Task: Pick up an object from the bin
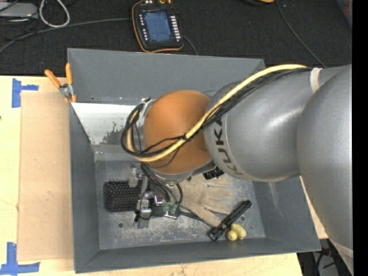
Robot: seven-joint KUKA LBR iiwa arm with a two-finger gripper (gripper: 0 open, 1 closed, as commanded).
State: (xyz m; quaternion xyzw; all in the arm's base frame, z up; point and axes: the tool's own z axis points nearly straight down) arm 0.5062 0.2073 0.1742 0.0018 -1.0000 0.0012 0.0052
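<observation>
Arm [276, 131]: grey, bulky, closest to the lens, coming in from the right and covering much of the bin's right half.
Orange cover [172, 128]: round, on the wrist, with black and yellow cables [185, 137] looped across it; it sits directly above the jaws.
Gripper [142, 210]: low in the bin, near the floor, left of centre.
Jaw state: cannot tell — the wrist's metal parts and wiring mask the tips.
Black block [119, 195]: ribbed, rectangular, like a brush head, lying flat on the floor just beside the jaws, on the side toward the bin's left wall; it is the thing nearest them, though contact cannot be made out.
Glove [221, 197]: pale, limp, spread on the floor on the opposite side of the jaws, near them, partly under the arm.
Black-handled tool [231, 218]: slanted, beyond the glove from the jaws, toward the front right corner; its lower end touches a small yellow lump [236, 233].
Bin [172, 68]: grey metal, floor dusty around the jaws.
</observation>
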